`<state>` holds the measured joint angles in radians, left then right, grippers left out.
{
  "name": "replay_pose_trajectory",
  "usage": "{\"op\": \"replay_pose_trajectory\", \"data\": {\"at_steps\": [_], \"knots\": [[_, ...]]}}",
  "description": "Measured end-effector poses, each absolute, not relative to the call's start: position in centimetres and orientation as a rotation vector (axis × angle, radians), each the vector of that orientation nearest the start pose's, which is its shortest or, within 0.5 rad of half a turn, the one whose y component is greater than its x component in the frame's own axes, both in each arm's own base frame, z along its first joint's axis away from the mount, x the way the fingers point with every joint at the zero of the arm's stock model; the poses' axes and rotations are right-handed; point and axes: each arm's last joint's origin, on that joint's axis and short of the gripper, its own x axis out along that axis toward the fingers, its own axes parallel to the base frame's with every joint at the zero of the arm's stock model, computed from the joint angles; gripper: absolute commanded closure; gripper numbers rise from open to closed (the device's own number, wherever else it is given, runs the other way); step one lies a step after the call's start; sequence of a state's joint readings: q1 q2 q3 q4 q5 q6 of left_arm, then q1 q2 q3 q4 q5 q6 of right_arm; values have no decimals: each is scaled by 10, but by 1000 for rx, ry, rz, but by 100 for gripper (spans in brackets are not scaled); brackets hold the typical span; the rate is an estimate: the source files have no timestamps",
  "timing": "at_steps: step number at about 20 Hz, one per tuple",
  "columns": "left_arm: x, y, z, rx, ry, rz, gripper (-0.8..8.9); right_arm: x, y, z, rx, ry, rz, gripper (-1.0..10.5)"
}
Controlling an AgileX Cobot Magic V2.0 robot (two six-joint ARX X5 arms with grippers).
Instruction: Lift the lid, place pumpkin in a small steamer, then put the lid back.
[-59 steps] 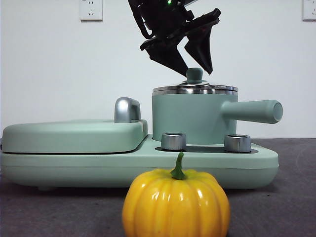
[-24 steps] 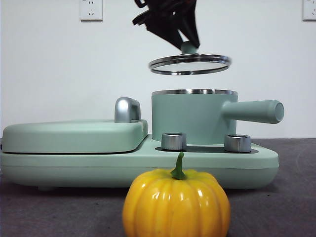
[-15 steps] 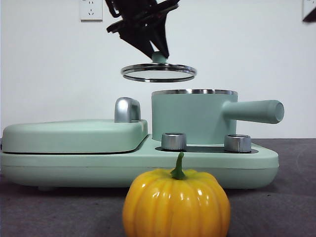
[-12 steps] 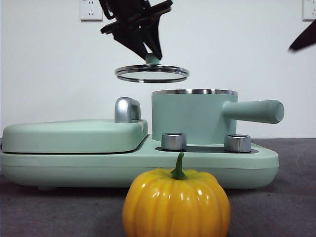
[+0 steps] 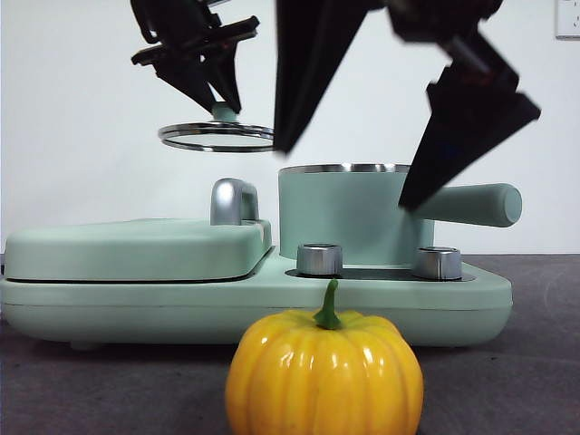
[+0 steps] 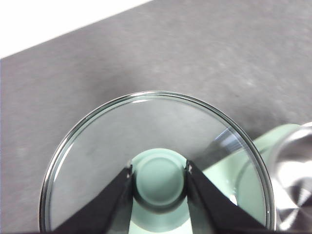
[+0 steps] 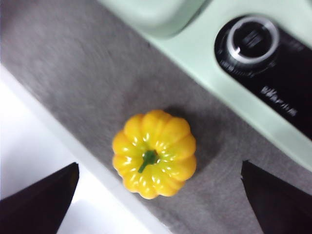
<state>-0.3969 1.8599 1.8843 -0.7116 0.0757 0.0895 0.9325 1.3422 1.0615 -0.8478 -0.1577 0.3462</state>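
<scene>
Glass lid (image 5: 217, 137) held aloft by knob in left gripper (image 6: 159, 178), jaws clamped. Right gripper (image 7: 156, 195) jaws spread wide above pumpkin (image 7: 154, 153); small steamer (image 5: 355, 214) uncovered.

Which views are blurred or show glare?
Front view: the right gripper is a smeared dark shape, the pumpkin sharp with highlights. Right wrist view: soft throughout. Left wrist view: crisp, with reflections on the lid.

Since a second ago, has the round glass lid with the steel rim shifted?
Yes. The round glass lid, clamped by the left gripper, moved leftward off the mint-green steamer pot toward the chrome handle.
</scene>
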Motion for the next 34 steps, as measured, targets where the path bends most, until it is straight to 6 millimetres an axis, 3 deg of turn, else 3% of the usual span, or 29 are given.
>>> {"op": "replay_pose_trajectory", "data": {"at_steps": [9,18,25,27,29,34], "knots": [[382,-155,363,189,661,-468,802,140,243,219,-333,1334,739,391],[384,-152,363,186,662,-460,802,146,258,186,-375,1427,723,394],[384,-152,363,186,662,-460,802,148,262,171,-399,1470,703,675],[383,-152,363,186,662,-460,802,148,262,177,-410,1492,688,678],[384,-151,363,186,662,-460,802,152,263,196,-405,1493,681,678],[384,-151,363,185,662,-458,802,179,259,274,-374,1422,707,680]]}}
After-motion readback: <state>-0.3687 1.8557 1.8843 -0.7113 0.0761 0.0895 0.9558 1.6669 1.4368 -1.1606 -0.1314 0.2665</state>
